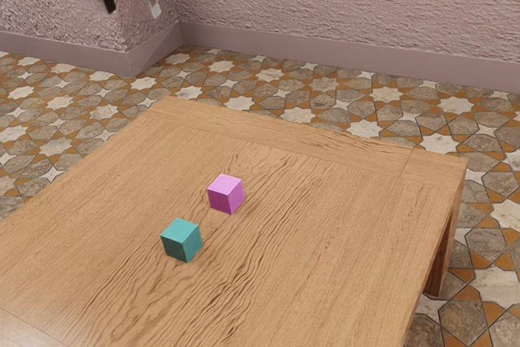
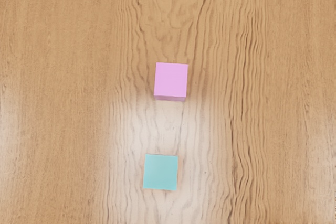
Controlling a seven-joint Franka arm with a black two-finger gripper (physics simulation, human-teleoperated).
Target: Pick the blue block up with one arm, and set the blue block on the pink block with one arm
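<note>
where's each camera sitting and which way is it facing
Exterior view: beside and above the table, looking down across it toward the room's corner; the open pincer hangs at its upper left.
Wrist view: on the arm's hand, high up, facing straight down at the table.
Shared: both show the blue block and pink block, apart on the table.

Arm above pincer (image 1: 131, 6) cut off at top edge; table (image 1: 349, 225) near corner cropped.
</note>
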